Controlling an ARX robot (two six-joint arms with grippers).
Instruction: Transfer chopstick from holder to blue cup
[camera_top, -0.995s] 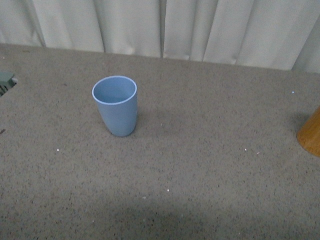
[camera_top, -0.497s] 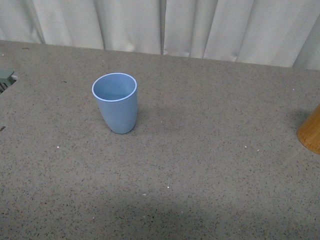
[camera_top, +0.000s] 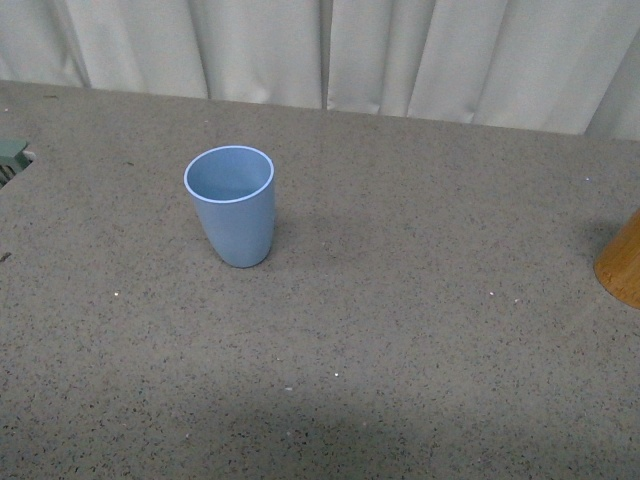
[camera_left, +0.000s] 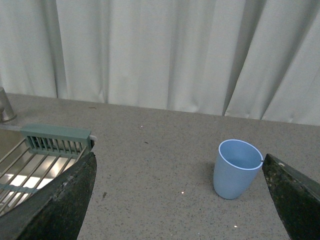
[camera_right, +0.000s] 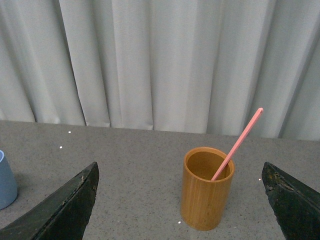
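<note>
The light blue cup stands upright and empty on the grey speckled counter, left of centre in the front view. It also shows in the left wrist view and at the edge of the right wrist view. One salmon-pink chopstick leans in the orange-brown wooden holder, whose edge shows at the far right of the front view. My left gripper is open, with the cup just inside one finger. My right gripper is open, facing the holder from a short distance. Neither arm shows in the front view.
A white curtain hangs along the counter's far edge. A sink with a wire rack and a green drainer lies beside the left arm; its corner shows at the left edge of the front view.
The front view shifted slightly between the earliest frame and half a second ago; the cup and holder sit a little higher in the picture. Since then nothing has moved.
</note>
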